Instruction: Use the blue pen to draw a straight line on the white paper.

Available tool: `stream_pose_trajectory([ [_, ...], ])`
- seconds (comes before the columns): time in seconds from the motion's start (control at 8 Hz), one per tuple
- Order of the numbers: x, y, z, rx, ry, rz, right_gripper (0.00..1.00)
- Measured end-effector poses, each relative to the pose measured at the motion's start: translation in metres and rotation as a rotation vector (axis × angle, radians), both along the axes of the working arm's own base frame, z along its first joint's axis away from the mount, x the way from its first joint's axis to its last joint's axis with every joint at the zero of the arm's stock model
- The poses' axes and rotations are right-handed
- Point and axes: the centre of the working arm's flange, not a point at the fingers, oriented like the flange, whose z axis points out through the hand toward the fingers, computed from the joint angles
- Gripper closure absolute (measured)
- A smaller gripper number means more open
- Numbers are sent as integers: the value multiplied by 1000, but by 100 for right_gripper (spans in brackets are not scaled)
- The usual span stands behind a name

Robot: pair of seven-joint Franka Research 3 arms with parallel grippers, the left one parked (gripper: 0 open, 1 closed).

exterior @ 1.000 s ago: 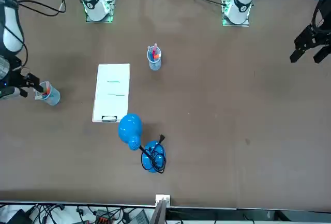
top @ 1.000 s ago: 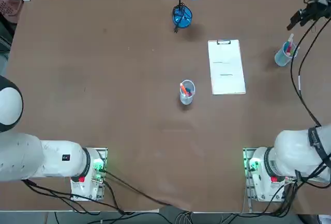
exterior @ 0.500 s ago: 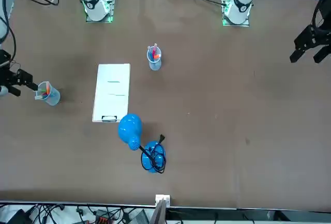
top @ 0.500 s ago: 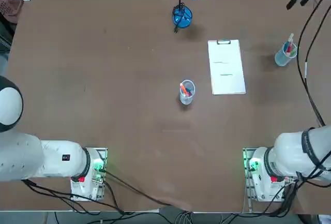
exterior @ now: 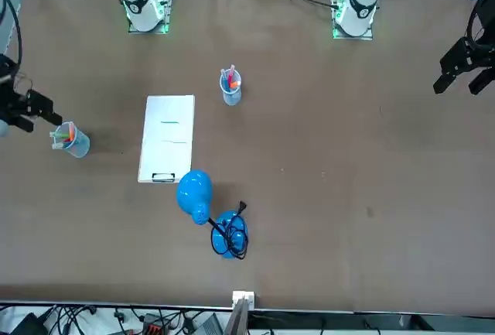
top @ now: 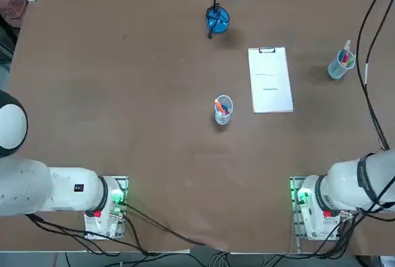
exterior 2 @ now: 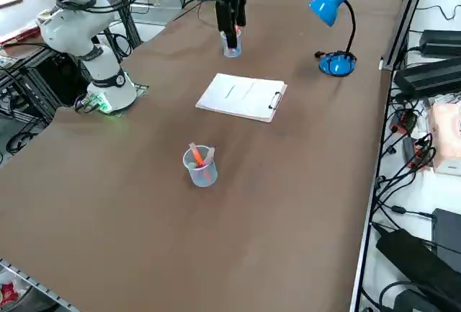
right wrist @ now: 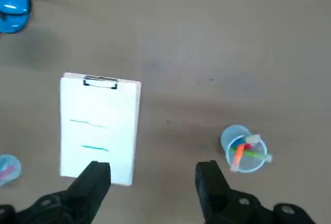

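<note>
Hovering over the tabletop [right wrist: 165,94] near the outer cup [right wrist: 225,144], the right end effector [right wrist: 152,168] holds its fingers spread, with nothing between them. What looks like the blue pen [right wrist: 238,142] sits among others in that cup, though blue also shows in the inner cup [exterior: 232,97]. The white paper [right wrist: 98,102] lies flat between the cups, bearing short, faint lines [right wrist: 95,148]. With no pen in grip, the job appears about done: the lines are drawn and the open gripper is backing away from the cup.
</note>
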Motion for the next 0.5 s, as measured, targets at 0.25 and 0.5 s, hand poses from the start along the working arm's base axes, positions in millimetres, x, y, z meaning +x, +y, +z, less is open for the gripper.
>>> stream_pose_trajectory([
  [0.25,-13,24,31,-2,-15,-48,0],
  [0.5,-29,39,50,-4,-15,-68,0],
])
